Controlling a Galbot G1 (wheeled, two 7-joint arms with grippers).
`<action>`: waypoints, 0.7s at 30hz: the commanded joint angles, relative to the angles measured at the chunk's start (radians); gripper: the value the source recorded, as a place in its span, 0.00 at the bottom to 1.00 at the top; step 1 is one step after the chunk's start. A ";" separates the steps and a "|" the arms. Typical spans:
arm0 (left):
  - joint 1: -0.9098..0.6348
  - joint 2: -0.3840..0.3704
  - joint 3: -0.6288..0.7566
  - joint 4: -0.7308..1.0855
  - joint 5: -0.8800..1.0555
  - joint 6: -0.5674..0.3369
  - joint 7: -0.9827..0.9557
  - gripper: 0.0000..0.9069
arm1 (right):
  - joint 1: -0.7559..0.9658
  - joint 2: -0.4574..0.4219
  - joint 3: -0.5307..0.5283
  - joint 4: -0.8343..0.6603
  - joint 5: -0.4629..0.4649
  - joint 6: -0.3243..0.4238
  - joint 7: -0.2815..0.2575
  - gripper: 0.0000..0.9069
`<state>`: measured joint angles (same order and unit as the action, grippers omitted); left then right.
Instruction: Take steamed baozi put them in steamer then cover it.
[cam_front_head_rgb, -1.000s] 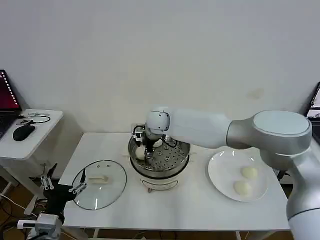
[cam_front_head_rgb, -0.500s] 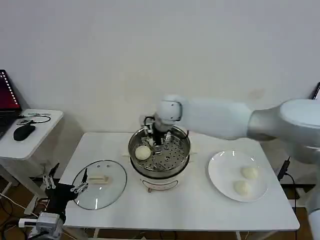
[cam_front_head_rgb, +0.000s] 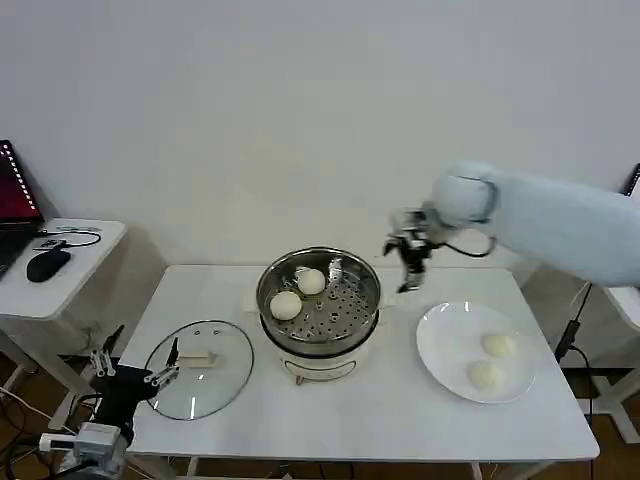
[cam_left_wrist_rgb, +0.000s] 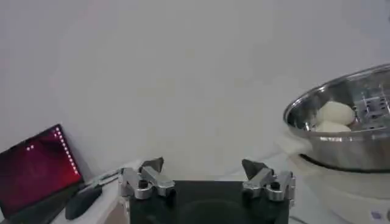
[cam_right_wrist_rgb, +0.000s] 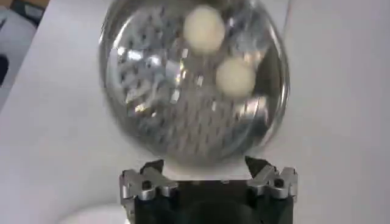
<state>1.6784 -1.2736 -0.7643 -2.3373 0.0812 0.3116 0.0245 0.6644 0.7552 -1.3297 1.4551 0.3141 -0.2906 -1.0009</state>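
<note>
The steamer (cam_front_head_rgb: 320, 318) stands mid-table with two steamed baozi (cam_front_head_rgb: 286, 305) (cam_front_head_rgb: 311, 282) lying on its perforated floor. Two more baozi (cam_front_head_rgb: 499, 345) (cam_front_head_rgb: 485, 375) rest on the white plate (cam_front_head_rgb: 432, 345) to the right. The glass cover (cam_front_head_rgb: 225, 380) lies flat on the table left of the steamer, its beige handle (cam_front_head_rgb: 197, 357) up. My right gripper (cam_front_head_rgb: 408, 264) hangs open and empty in the air between steamer and plate; from its wrist I look down on the steamer (cam_right_wrist_rgb: 152, 103) past the gripper (cam_right_wrist_rgb: 204, 170). My left gripper (cam_front_head_rgb: 130, 375) waits open at the table's front left corner.
A side table (cam_front_head_rgb: 85, 270) on the left carries a laptop (cam_front_head_rgb: 12, 200) and a mouse (cam_front_head_rgb: 47, 264). The left wrist view has the steamer (cam_left_wrist_rgb: 347, 143), the laptop (cam_left_wrist_rgb: 36, 170) and the mouse (cam_left_wrist_rgb: 82, 201) beyond the gripper (cam_left_wrist_rgb: 204, 173). Bare tabletop (cam_front_head_rgb: 390, 410) lies in front.
My right gripper has lifted out of the steamer and swung right towards the plate, empty. A second baozi now lies uncovered in the steamer. The left arm stayed still.
</note>
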 joint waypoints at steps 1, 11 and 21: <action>0.004 0.008 0.000 0.015 -0.012 0.000 -0.002 1.00 | -0.237 -0.373 0.205 0.080 -0.290 0.165 -0.117 1.00; 0.010 0.001 -0.003 0.023 -0.002 -0.001 -0.004 1.00 | -0.698 -0.460 0.548 0.061 -0.458 0.249 -0.153 1.00; 0.018 -0.015 0.001 0.027 0.009 -0.002 -0.005 1.00 | -0.746 -0.401 0.538 0.020 -0.482 0.248 -0.138 1.00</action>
<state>1.6930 -1.2836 -0.7645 -2.3147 0.0893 0.3105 0.0200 0.0861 0.3881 -0.8979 1.4880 -0.0816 -0.0836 -1.1220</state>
